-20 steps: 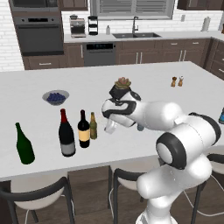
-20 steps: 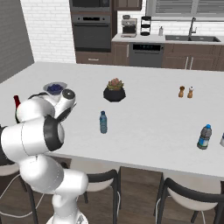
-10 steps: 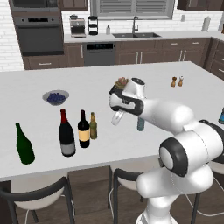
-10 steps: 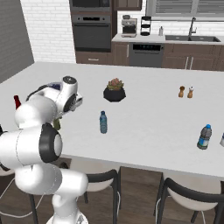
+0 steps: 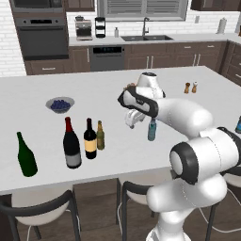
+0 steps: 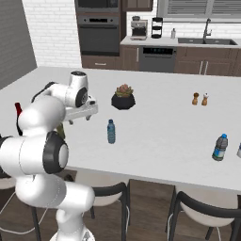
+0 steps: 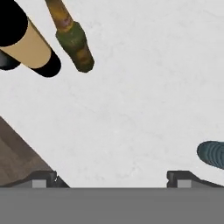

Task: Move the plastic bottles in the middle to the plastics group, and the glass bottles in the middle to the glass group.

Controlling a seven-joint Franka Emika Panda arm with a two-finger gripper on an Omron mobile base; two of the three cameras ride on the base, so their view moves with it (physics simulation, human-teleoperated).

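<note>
Four bottles, near-left edge of counter (image 5: 47, 155): plain green bottle (image 5: 26, 155), red-topped bottle (image 5: 71, 145), black wine bottle (image 5: 90, 140), olive-brown bottle (image 5: 100, 136), standing in a row, the last two just beside each other.
Middle plastic bottle: small blue bottle (image 6: 111, 131) upright near the counter's front edge, mid-length.
Plastics group: blue bottle (image 6: 219, 147) upright near the right front corner.
Gripper (image 5: 133, 118): released, jaws wide apart, holding nothing, hanging over bare counter between the olive-brown bottle and the small blue bottle.
Other: potted plant (image 6: 123, 97); bowl (image 5: 60, 104); shakers (image 6: 200, 99).
</note>
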